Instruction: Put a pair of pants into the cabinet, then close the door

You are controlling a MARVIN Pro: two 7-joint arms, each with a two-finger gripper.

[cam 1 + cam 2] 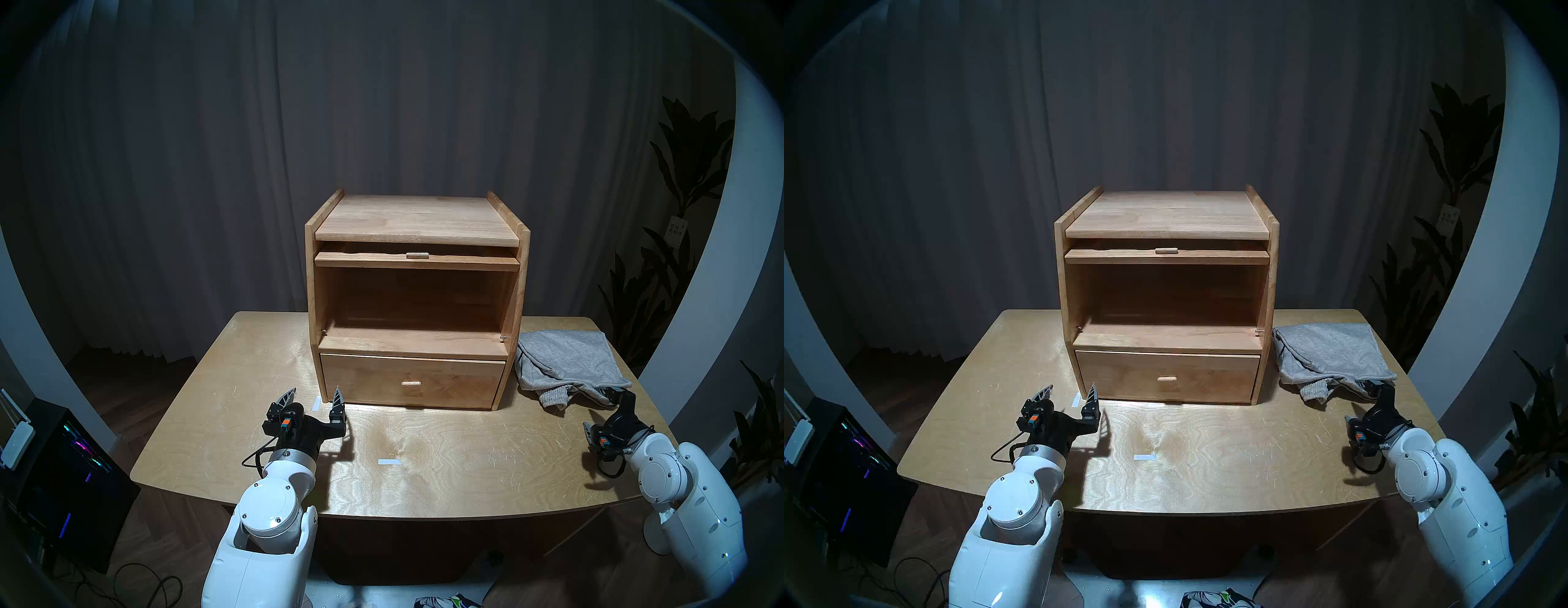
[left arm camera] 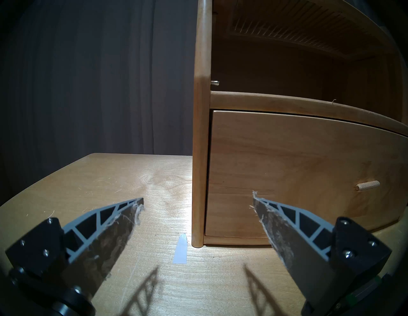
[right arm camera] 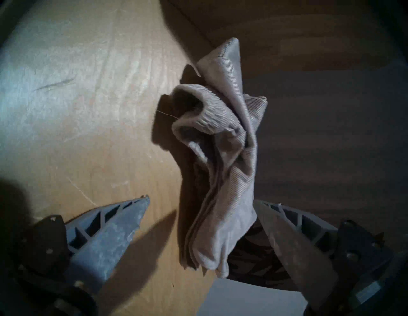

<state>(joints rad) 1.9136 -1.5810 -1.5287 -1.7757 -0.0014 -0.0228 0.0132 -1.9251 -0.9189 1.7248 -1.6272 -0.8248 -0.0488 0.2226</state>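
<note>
The light-wood cabinet [image 1: 418,220] stands at the table's back middle, its upper compartment open and bare. The door [image 1: 418,260] lies flat, slid in under the top, with its tab handle facing me; its ribbed glass shows in the left wrist view [image 2: 287,28]. The grey pants [image 1: 568,361] lie bundled on the table right of the cabinet. My right gripper [image 1: 599,409] is open, its fingers on either side of the pants' near edge [image 3: 220,198]. My left gripper [image 1: 314,392] is open and empty, low before the cabinet's lower left corner [image 2: 197,220].
The closed plain drawer [image 1: 411,382] sits under the compartment. White tape strips [image 1: 389,461] mark the wooden table [image 1: 466,488]. A computer tower [image 1: 63,467] stands on the floor at the left, and dark plants [image 1: 679,212] stand at the right.
</note>
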